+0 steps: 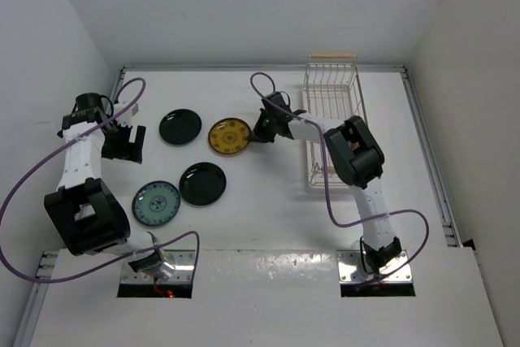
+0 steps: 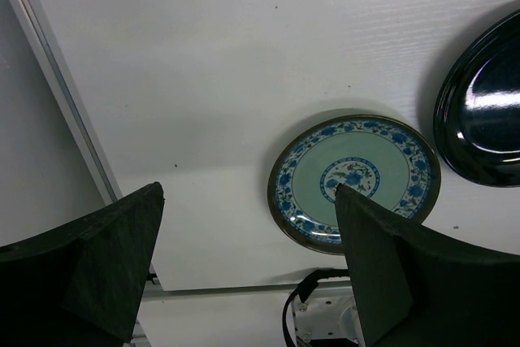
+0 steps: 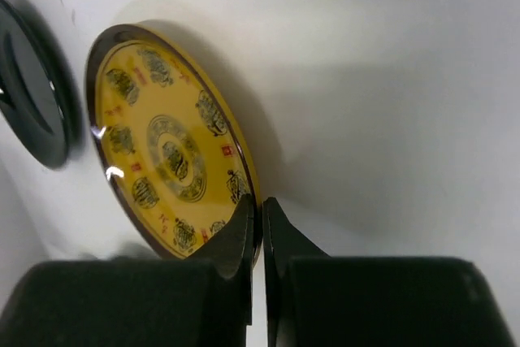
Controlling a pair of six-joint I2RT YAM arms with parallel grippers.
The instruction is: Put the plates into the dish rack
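Observation:
A mustard yellow patterned plate [image 1: 228,136] lies on the white table left of the dish rack [image 1: 333,115], a white wire basket with a wooden handle at its far end. My right gripper [image 1: 262,129] is shut on this plate's right rim; in the right wrist view the gripper [image 3: 258,219] pinches the edge of the yellow plate [image 3: 166,152], which looks tilted. Two black plates [image 1: 179,127] [image 1: 202,184] and a teal plate [image 1: 156,203] lie flat to the left. My left gripper [image 1: 128,143] is open and empty, hovering [image 2: 249,201] beside the teal plate [image 2: 357,175].
A raised rail [image 1: 428,160] runs along the table's right edge and another [image 2: 57,95] along the left. White walls close in on both sides and the back. A black plate [image 2: 487,111] lies right of the teal one.

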